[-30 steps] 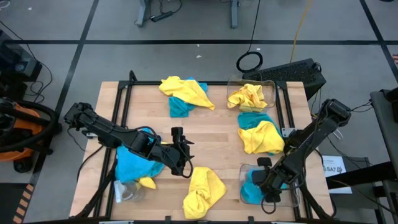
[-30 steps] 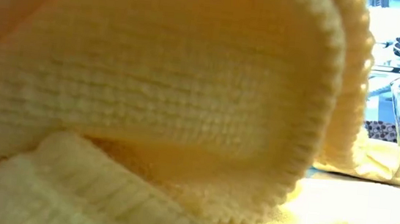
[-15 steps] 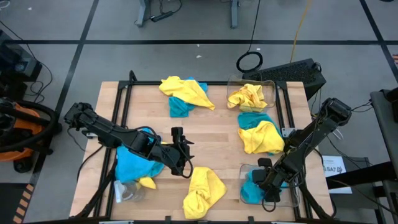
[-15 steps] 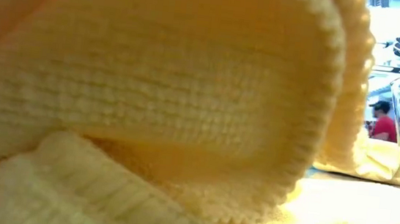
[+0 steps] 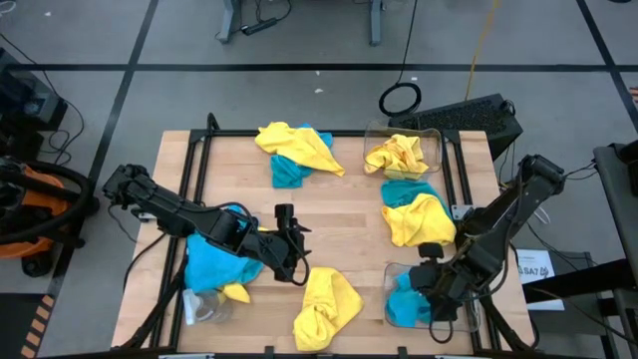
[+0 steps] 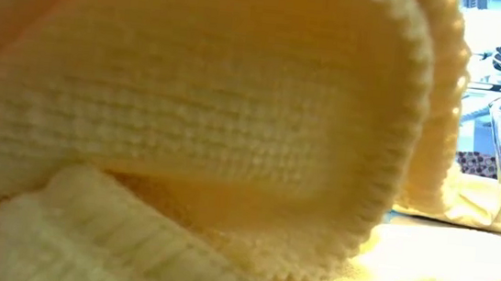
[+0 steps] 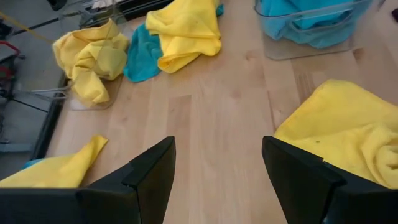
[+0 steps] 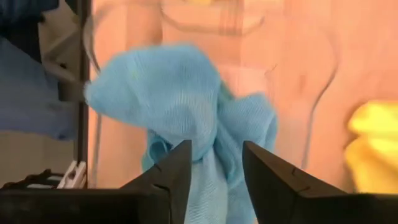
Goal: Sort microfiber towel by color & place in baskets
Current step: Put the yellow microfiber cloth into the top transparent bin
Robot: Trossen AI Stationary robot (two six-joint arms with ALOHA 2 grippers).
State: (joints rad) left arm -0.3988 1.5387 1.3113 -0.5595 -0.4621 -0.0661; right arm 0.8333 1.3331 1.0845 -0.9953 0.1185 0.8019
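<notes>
Now, right end effector (image 5: 436,302): poised over the near-right basket (image 5: 471,317), fingers (image 8: 168,177) parted a little way, nothing pinched between them.
Blue towel (image 8: 186,106): just beyond those fingertips, bunched in a loose heap inside that clear basket, apart from both fingers.
Left end effector (image 5: 296,261): high over the middle of the counter (image 5: 339,214), fingers (image 7: 146,171) spread wide and empty, bare wood between them.
Yellow towel (image 5: 324,304): crumpled on the counter just beside the left end effector, on its near side.
Blue-and-yellow heap (image 5: 211,267): lying under the left arm, behind that end effector.
Far basket (image 5: 431,150): well beyond the right end effector, with a yellow towel (image 5: 397,155) inside.
Yellow-over-blue pile (image 5: 417,214): between the two baskets, on the counter.
Second mixed pile (image 5: 294,152): at the far side, well ahead of the left end effector.
Low camera: blocked by yellow cloth (image 6: 196,126) pressed right up against it.
</notes>
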